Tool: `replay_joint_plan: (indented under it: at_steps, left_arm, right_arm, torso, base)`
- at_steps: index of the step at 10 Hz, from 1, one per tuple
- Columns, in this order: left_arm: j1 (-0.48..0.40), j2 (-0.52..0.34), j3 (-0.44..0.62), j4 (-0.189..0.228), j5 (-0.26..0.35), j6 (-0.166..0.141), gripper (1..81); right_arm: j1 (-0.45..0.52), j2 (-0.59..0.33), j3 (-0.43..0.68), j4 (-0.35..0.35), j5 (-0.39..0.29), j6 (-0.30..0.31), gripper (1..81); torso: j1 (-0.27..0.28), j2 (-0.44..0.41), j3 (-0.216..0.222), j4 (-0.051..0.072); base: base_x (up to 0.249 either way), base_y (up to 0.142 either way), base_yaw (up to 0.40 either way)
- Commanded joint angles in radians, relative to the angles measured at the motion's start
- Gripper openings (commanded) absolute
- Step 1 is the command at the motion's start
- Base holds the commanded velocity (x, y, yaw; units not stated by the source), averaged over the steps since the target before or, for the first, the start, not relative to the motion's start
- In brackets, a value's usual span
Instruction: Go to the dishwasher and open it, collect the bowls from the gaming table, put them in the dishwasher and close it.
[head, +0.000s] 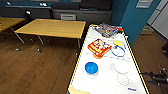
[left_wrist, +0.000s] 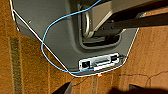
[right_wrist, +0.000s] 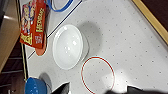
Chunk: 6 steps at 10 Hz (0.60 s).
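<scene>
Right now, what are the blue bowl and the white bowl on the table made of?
The blue bowl looks like plastic: bright, even colour, soft sheen. The white bowl looks like glazed ceramic or hard plastic: small shiny highlights inside; I can't tell which. The table top looks like smooth speckled laminate.

The robot's right arm (head: 156, 77) reaches in low from the right side, dark and jointed, held out level and forward. From the left wrist, the robot's grey base (left_wrist: 62, 37) shows below, a blue cable (left_wrist: 47, 53) looping across it. Both grippers' fingers are parted.
</scene>
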Motion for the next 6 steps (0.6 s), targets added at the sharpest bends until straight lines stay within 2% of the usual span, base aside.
replay_joint_plan:
  at_steps: [1, 4, 6]
  left_arm:
    - [0.002, -0.001, 0.004, -0.006, 0.071, 0.004, 81.1]
    - [-0.001, 0.002, 0.004, -0.006, 0.071, 0.004, 81.1]
    - [-0.005, 0.002, 0.002, -0.006, 0.071, 0.004, 81.1]
  right_arm:
    - [0.158, -0.044, -0.020, 0.021, -0.045, 0.039, 81.1]
    - [0.216, -0.015, -0.052, 0.020, -0.040, 0.075, 81.1]
    - [0.238, 0.030, -0.125, 0.023, -0.043, 0.094, 81.1]
  torso:
    - [0.000, 0.000, 0.002, 0.000]
    - [0.000, 0.001, -0.017, 0.000]
    - [0.001, 0.001, -0.017, 0.000]
  base:
    - [0.000, 0.000, 0.000]
    - [0.000, 0.000, 0.000]
    - [0.000, 0.000, 0.000]
